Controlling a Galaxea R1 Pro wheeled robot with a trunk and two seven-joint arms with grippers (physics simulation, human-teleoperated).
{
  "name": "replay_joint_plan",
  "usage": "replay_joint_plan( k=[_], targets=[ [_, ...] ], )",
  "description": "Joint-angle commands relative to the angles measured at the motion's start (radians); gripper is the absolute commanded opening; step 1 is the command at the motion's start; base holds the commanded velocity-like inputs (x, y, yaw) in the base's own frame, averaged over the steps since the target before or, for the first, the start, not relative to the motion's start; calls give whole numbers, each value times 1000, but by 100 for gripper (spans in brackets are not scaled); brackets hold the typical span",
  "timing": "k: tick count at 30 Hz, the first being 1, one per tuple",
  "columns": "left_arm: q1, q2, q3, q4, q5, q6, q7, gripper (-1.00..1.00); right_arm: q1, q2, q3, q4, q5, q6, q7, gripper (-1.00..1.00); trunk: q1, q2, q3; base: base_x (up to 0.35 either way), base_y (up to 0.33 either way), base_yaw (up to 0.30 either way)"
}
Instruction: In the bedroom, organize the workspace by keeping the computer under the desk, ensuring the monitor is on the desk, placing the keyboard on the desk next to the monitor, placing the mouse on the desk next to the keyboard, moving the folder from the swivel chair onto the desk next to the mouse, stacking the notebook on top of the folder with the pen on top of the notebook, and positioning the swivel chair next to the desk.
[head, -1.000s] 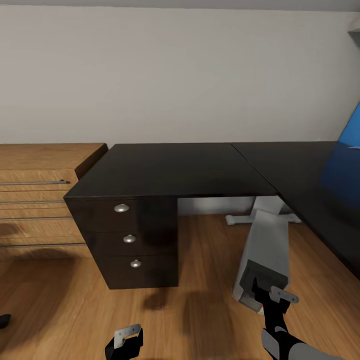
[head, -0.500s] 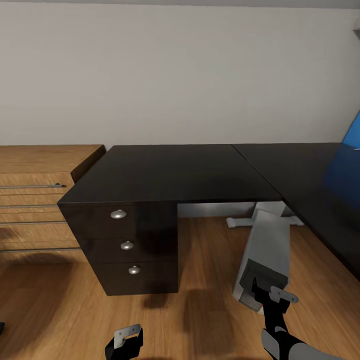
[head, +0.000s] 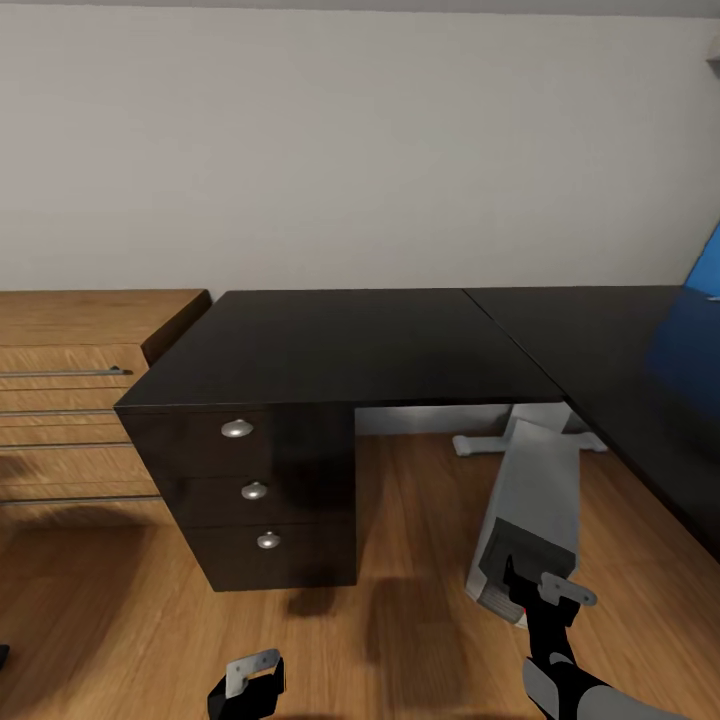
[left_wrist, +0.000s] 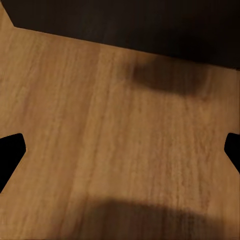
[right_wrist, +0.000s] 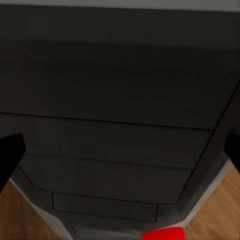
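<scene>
The desk (head: 350, 340) has a bare black L-shaped top. Below its inner corner is the pale grey computer (head: 535, 490), its dark front panel facing me. My right gripper (head: 540, 585) is open right at that front panel, fingers spread on either side. In the right wrist view the dark panel of the computer (right_wrist: 120, 100) lies close between the spread fingertips of the right gripper (right_wrist: 120, 150). My left gripper (head: 248, 678) hangs open over the wooden floor; in the left wrist view this gripper (left_wrist: 120, 150) has only floor boards between its fingers.
A black drawer unit (head: 260, 490) with three round knobs carries the desk's left end. A light wooden drawer chest (head: 70, 330) stands against it on the left. The white desk leg (head: 500, 435) is behind the computer, the blue back panel (head: 705, 265) at far right.
The whole view shifted a little a second ago, so the camera moved. Since then the scene has held still; my left gripper sits slightly lower.
</scene>
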Motion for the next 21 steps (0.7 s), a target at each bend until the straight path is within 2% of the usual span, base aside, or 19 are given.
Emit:
replay_joint_plan(
  k=[1, 5, 8, 11, 18, 21],
  targets=[
    [0, 3, -3, 4, 7, -4, 1, 100, -1, 0, 26, -1, 7, 0, -4, 100, 0, 0, -1, 0, 0, 0],
    [0, 11, -3, 47, 8, -7, 0, 100, -1, 0, 26, -1, 7, 0, -4, 100, 0, 0, -1, 0, 0, 0],
    [0, 14, -3, 75, 8, -40, -1, 100, -1, -1, 26, -1, 7, 0, -4, 100, 0, 0, -1, 0, 0, 0],
    [0, 15, -3, 112, 9, -101, 0, 100, -1, -4, 26, -1, 7, 0, -4, 100, 0, 0, -1, 0, 0, 0],
    [0, 16, -4, 249, 7, -295, -1, 100, -1, -6, 26, -1, 7, 0, -4, 100, 0, 0, -1, 0, 0, 0],
    [0, 16, -4, 269, 7, -333, -1, 100, -1, -7, 26, -1, 7, 0, -4, 100, 0, 0, -1, 2, 0, 0]
  ],
)
